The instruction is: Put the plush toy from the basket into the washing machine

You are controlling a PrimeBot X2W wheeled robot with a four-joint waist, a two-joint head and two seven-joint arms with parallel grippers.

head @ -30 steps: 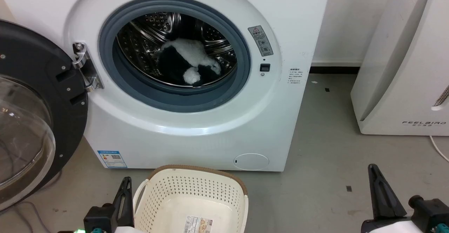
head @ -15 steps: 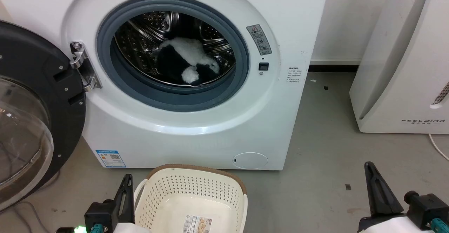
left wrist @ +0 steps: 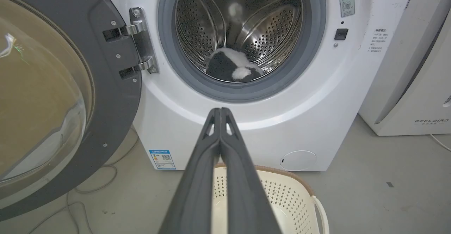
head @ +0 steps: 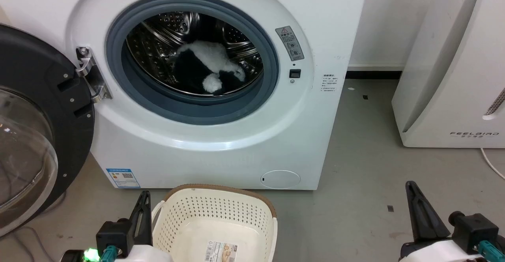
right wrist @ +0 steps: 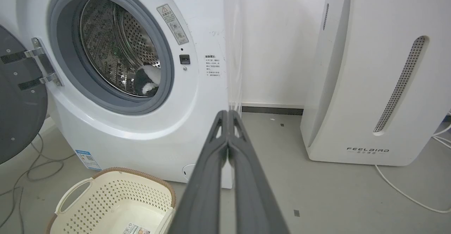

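Plush toy (head: pixel 205 70) lying in the drum (head: pixel 158 49) of the washing machine (head: pixel 221 147), both grippers closed.

The white washing machine stands on the grey floor (head: pixel 363 155) with its dark glass door (head: pixel 43 108) swung wide to the robot's left; to its right, apart from it, stands a white appliance (head: pixel 453 76) lettered FEELBIRD. Just in front of the machine sits the cream basket (head: pixel 213 214) with its brown rim, a label sticker (head: pixel 223 251) on its bottom. The black-and-white toy rests low in the steel drum, behind the grey gasket (head: pixel 197 112), probably face down, though the fur is too bunched to be sure. The left gripper (head: pixel 145 195) sits just beside the basket's left side, and the right gripper (head: pixel 411 185) hangs well to the basket's right over the floor. In each wrist view the two dark fingers (left wrist: pixel 197 184) are pressed together at their tips.
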